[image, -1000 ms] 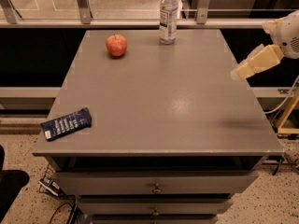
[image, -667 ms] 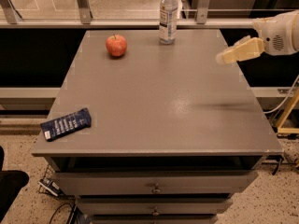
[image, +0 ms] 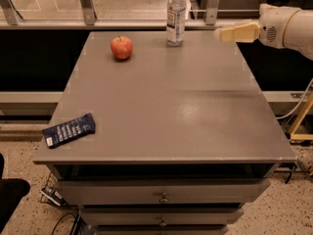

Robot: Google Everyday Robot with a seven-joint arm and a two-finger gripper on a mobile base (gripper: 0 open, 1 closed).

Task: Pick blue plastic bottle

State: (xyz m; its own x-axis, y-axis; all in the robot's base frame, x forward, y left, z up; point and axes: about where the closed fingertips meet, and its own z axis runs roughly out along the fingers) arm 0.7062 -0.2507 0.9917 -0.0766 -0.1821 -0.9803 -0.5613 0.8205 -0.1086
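The blue plastic bottle (image: pixel 175 15) stands upright at the far edge of the grey table (image: pixel 166 102), clear with a white cap and a white label. My gripper (image: pixel 220 34) comes in from the right on a white arm, its cream fingers pointing left. It hovers above the table's far right corner, a short way to the right of the bottle and apart from it. It holds nothing that I can see.
A red apple (image: pixel 122 47) sits at the far left of the table. A flat dark-blue snack wrapper (image: pixel 68 129) lies near the front left corner. Drawers (image: pixel 161 192) are below the tabletop. A metal railing (image: pixel 88 4) runs behind the table.
My gripper has moved up and to the left, from beside the table's right edge to near the far right corner, closer to the bottle. The objects have not moved.
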